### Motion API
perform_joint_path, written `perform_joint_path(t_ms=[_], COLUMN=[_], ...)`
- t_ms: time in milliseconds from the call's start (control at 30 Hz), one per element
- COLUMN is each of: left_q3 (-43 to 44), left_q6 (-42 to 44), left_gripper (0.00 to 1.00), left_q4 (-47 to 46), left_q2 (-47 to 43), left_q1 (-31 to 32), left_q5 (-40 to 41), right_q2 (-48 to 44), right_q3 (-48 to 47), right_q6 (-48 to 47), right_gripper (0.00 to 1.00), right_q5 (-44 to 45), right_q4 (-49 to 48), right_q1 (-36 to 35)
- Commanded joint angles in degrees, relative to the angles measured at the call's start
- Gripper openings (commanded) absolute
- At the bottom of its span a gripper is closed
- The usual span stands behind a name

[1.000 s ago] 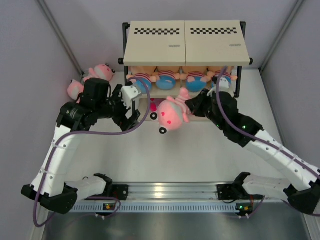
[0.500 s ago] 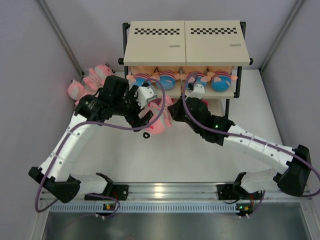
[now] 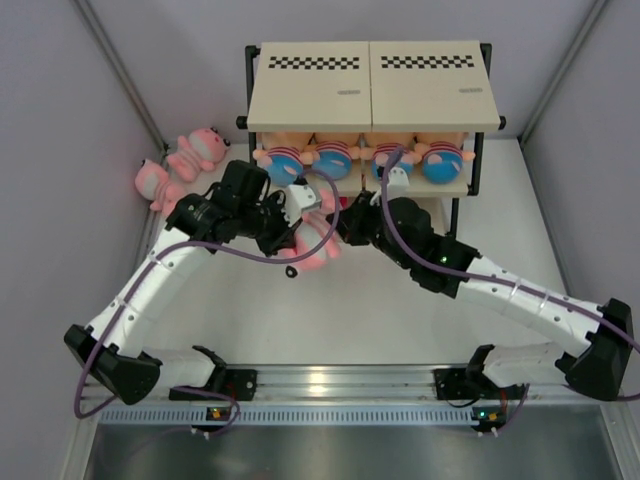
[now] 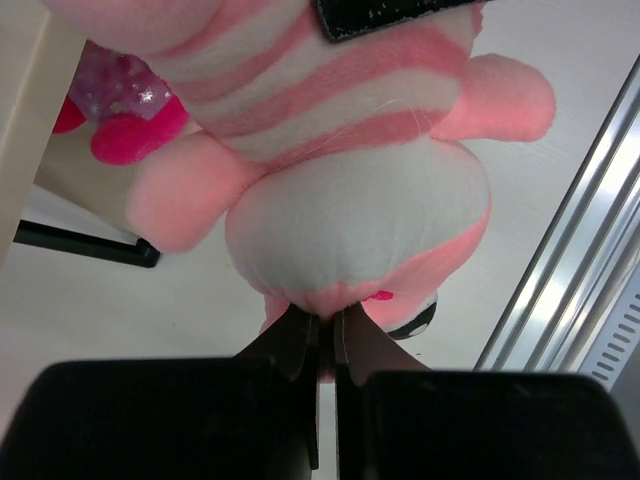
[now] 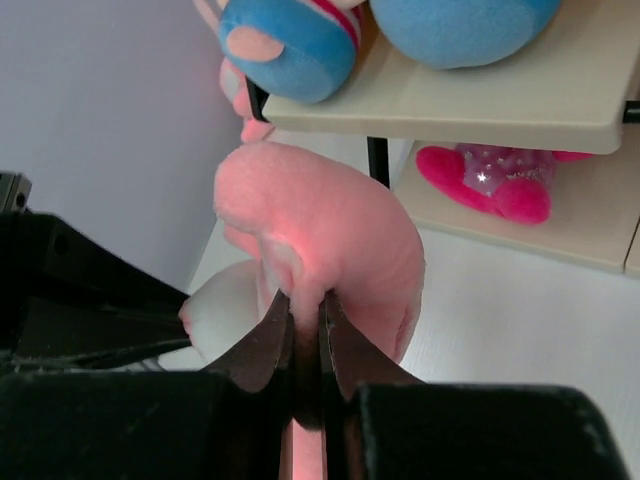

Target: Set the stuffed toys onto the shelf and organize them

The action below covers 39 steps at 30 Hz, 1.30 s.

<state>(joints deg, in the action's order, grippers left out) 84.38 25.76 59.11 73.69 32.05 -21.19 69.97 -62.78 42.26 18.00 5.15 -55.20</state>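
A pale pink striped stuffed toy (image 3: 318, 246) hangs just in front of the shelf (image 3: 370, 88), held from both sides. My left gripper (image 3: 292, 232) is shut on a fold at its white and pink head, the fingertips (image 4: 300, 335) pinching fabric. My right gripper (image 3: 348, 226) is shut on a pink rounded part of the same toy (image 5: 330, 225). Several dolls in red-striped shirts with blue bottoms (image 3: 335, 156) lie in a row on the middle board. A small magenta toy (image 5: 490, 178) sits on the lowest board, also seen in the left wrist view (image 4: 125, 112).
Two more pink striped plush animals (image 3: 160, 182) (image 3: 202, 146) lie on the table left of the shelf, near the left wall. The shelf's black post (image 5: 378, 160) stands close behind the held toy. The metal rail (image 3: 320, 382) runs along the near edge.
The right arm carried the pink toy leftward and slightly away from the shelf. The left arm swung right to meet it, and its gripper went from open to shut on the toy's head.
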Motion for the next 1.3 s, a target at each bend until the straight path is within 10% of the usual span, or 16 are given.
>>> perform_joint_path(t_ms=[0, 167, 567, 1100, 1200, 1267], left_q3=[-0.8, -4.0, -1.5, 0.0, 0.3, 0.6], left_q6=[2.5, 9.1, 23.5, 22.9, 22.8, 22.5], left_gripper=[0.0, 0.0, 0.0, 0.0, 0.0, 0.0], left_q4=[-4.0, -3.2, 11.3, 11.3, 11.4, 11.2], left_q2=[0.3, -1.8, -1.0, -1.1, -1.3, -1.4], left_q1=[0.1, -0.4, 0.6, 0.7, 0.7, 0.6], left_q5=[-2.0, -6.5, -21.0, -19.9, -19.2, -18.5], right_q2=[-2.9, -7.6, -1.9, 2.4, 2.9, 2.5], right_q3=[-0.8, -9.1, -19.2, -5.2, -3.8, -3.3], right_q6=[-6.5, -34.4, -61.4, -42.8, -41.2, -39.8], right_gripper=[0.03, 0.83, 0.99, 0.96, 0.74, 0.35], right_q5=[-11.1, -19.9, -67.2, -70.1, -69.5, -68.3], right_q4=[-3.1, 18.7, 38.9, 12.6, 11.3, 11.0], right_q1=[-0.7, 3.7, 25.8, 17.7, 15.1, 14.8])
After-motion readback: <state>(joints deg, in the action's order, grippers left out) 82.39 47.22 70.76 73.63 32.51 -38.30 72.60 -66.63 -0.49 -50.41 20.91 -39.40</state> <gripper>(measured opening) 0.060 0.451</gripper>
